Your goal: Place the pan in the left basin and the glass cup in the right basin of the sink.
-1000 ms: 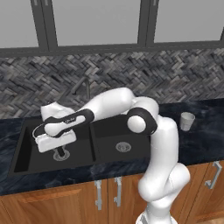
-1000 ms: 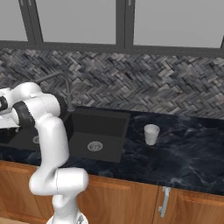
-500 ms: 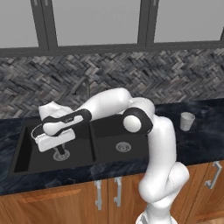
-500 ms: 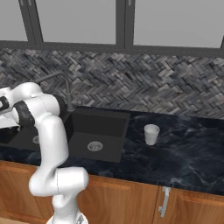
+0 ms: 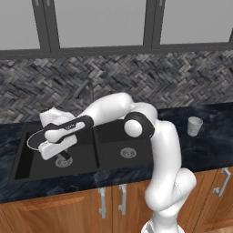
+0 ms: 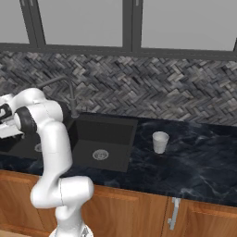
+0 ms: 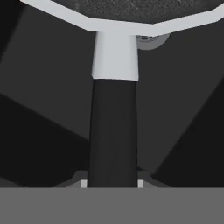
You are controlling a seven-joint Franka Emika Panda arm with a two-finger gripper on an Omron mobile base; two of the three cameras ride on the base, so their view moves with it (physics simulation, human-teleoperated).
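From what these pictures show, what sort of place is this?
Most likely a home kitchen, computer-rendered. A black double-bowl sink with a slim faucet is set in a dark marble counter over wooden cabinets, with a herringbone tile backsplash and wall cabinets above.

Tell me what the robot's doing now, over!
Tool shut on pan handle, pan over left basin. Glass cup on counter, right of sink. Nothing blocking.
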